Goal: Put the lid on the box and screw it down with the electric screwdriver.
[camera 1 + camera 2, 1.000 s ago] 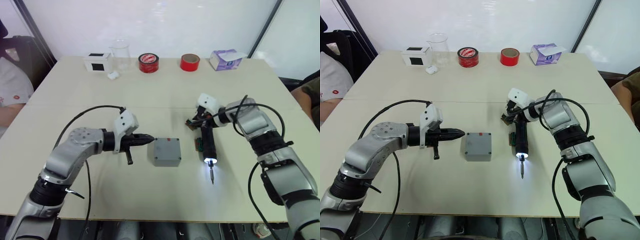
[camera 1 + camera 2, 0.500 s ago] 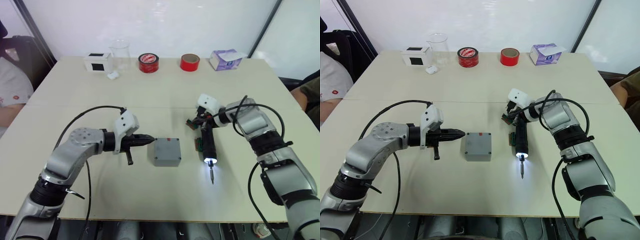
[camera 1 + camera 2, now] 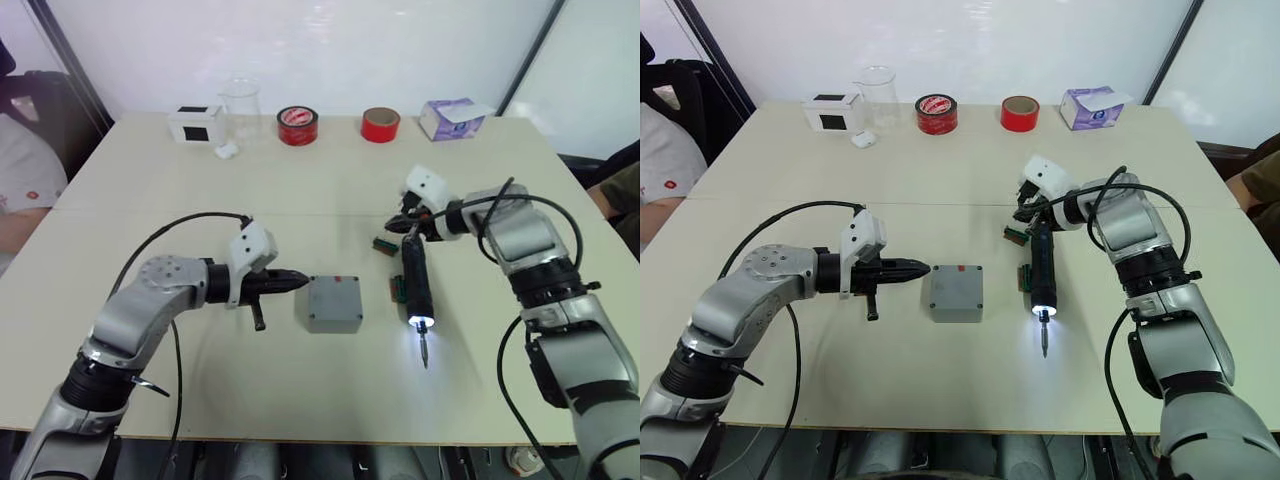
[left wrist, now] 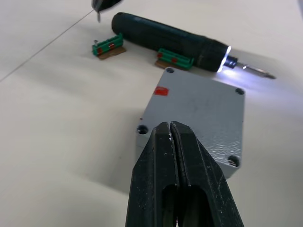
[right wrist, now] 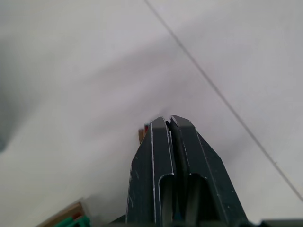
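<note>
The box (image 3: pixel 334 303) sits on the table (image 3: pixel 300 190) with the lid (image 4: pixel 201 108) already on top of it, and a small red mark shows near 1 edge of the lid. The left gripper (image 3: pixel 303 278) has its 2 fingers pressed together and holds nothing; its tip points at the left side of the box, just beside it.

The electric screwdriver (image 3: pixel 415 287) lies flat on the table to the right of the box, light on at its tip, with 2 small green parts (image 3: pixel 397 289) beside it. The right gripper (image 3: pixel 404 226) is also pressed together and empty, just above the rear end of the screwdriver.

Compared with 1.0 s ago, the right gripper has lifted away from the screwdriver's rear end, toward the far side of the table. The left gripper, box and screwdriver have not moved.
</note>
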Action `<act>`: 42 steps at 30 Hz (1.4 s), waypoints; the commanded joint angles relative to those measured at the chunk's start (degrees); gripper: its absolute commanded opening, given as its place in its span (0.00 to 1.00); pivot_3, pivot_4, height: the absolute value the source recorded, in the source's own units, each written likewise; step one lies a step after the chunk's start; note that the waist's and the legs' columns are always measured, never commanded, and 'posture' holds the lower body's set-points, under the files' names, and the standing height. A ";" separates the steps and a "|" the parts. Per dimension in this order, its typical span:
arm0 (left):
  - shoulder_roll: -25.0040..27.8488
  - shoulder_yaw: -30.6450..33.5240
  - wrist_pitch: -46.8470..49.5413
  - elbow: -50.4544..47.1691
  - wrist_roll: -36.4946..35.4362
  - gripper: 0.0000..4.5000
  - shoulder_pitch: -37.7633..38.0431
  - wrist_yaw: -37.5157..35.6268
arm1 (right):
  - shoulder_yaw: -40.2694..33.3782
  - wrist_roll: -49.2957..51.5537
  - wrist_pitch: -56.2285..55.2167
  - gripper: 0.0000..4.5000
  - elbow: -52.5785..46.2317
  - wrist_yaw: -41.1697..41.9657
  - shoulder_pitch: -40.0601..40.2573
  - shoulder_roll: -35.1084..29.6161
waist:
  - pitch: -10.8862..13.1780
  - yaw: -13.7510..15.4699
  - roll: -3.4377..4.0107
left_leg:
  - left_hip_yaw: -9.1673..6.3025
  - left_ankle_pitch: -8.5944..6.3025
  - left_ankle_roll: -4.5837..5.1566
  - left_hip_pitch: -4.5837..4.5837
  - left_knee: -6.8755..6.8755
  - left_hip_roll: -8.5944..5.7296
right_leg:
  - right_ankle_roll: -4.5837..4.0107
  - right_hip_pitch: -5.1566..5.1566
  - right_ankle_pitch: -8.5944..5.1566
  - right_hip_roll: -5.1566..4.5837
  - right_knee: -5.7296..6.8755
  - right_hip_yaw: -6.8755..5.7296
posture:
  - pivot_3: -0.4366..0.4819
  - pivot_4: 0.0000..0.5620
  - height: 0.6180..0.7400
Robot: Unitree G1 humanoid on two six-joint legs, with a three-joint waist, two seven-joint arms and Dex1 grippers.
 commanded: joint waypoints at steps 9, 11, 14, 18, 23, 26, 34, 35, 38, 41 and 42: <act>9.84 5.89 4.28 -3.94 -8.01 0.00 3.33 -7.74 | -8.94 18.02 9.20 0.01 -38.61 -5.11 21.39 4.31 | 0.01 0.09 0.02 | -0.10 0.05 -0.09 0.07 -0.04 0.05 | -0.03 0.02 -0.04 0.04 0.07 0.00 | 0.48 0.27 1.00; 9.52 5.36 4.12 -3.39 -7.77 0.00 2.78 -7.54 | -7.98 18.22 9.13 0.01 -39.20 -6.42 22.47 4.19 | 0.01 0.10 0.01 | -0.10 0.05 -0.10 0.08 -0.01 0.01 | -0.20 0.06 -0.13 -0.01 0.05 -0.01 | 0.48 0.27 1.00; 9.28 4.79 3.90 -3.12 -7.43 0.00 2.35 -7.24 | -7.25 18.63 8.71 0.01 -39.06 -7.37 23.46 3.42 | 0.00 0.01 0.00 | -0.09 0.05 -0.10 0.08 0.01 -0.02 | -0.21 0.09 -0.13 -0.03 0.02 0.01 | 0.48 0.27 1.00; 8.93 4.62 4.28 -3.63 -7.54 0.00 2.09 -6.47 | -6.57 18.21 7.29 0.01 -37.50 -8.20 24.73 2.02 | 0.00 -0.03 -0.01 | -0.07 0.05 -0.10 0.08 0.00 -0.02 | -0.20 0.07 -0.13 0.01 0.04 0.00 | 0.48 0.27 1.00; 8.93 4.28 4.22 -4.15 -7.48 0.00 2.32 -5.78 | -5.83 18.17 6.44 0.01 -36.20 -8.80 24.77 1.15 | 0.00 -0.06 -0.01 | -0.06 0.05 -0.10 0.08 0.00 -0.02 | -0.20 0.07 -0.13 0.02 0.04 0.01 | 0.48 0.27 1.00; 8.89 4.03 3.82 -3.67 -7.27 0.00 2.10 -5.74 | -5.30 18.27 6.17 0.01 -35.82 -9.10 24.69 0.75 | 0.00 -0.05 -0.01 | -0.07 0.05 -0.09 0.08 0.00 -0.01 | -0.20 0.07 -0.13 0.02 0.04 0.01 | 0.48 0.27 1.00; 8.91 3.51 2.94 -2.95 -6.66 0.00 1.93 -5.68 | -5.22 19.02 5.74 0.01 -35.29 -9.97 24.80 0.74 | 0.01 -0.02 -0.01 | -0.07 0.05 -0.09 0.08 0.00 -0.02 | -0.20 0.07 -0.13 0.01 0.03 0.01 | 0.48 0.27 1.00; 8.90 3.51 2.96 -3.08 -6.66 0.00 2.00 -5.60 | -5.26 19.13 5.75 0.01 -35.32 -10.03 24.90 0.70 | 0.01 -0.03 -0.01 | -0.07 0.05 -0.09 0.08 0.00 -0.01 | -0.20 0.07 -0.13 0.01 0.03 0.01 | 0.48 0.27 1.00; 8.85 3.48 3.04 -3.49 -6.62 0.00 2.18 -5.37 | -4.95 19.32 5.72 0.01 -35.30 -10.11 25.15 0.37 | 0.01 -0.03 -0.01 | -0.07 0.05 -0.09 0.08 0.00 -0.01 | -0.20 0.07 -0.13 0.01 0.03 0.01 | 0.48 0.27 1.00; 8.87 3.09 2.87 -3.08 -6.18 0.00 2.03 -5.33 | -4.67 19.40 5.87 0.01 -35.04 -10.65 25.13 0.57 | 0.01 -0.03 -0.01 | -0.07 0.05 -0.09 0.08 0.00 -0.01 | -0.20 0.07 -0.13 0.01 0.03 0.01 | 0.48 0.27 1.00; 9.09 2.79 2.37 -2.90 -5.58 0.00 2.05 -5.47 | -4.58 19.45 5.94 0.01 -35.04 -10.78 25.10 0.61 | 0.01 -0.02 -0.01 | -0.07 0.05 -0.09 0.08 0.00 -0.01 | -0.20 0.07 -0.13 0.01 0.03 0.01 | 0.48 0.27 1.00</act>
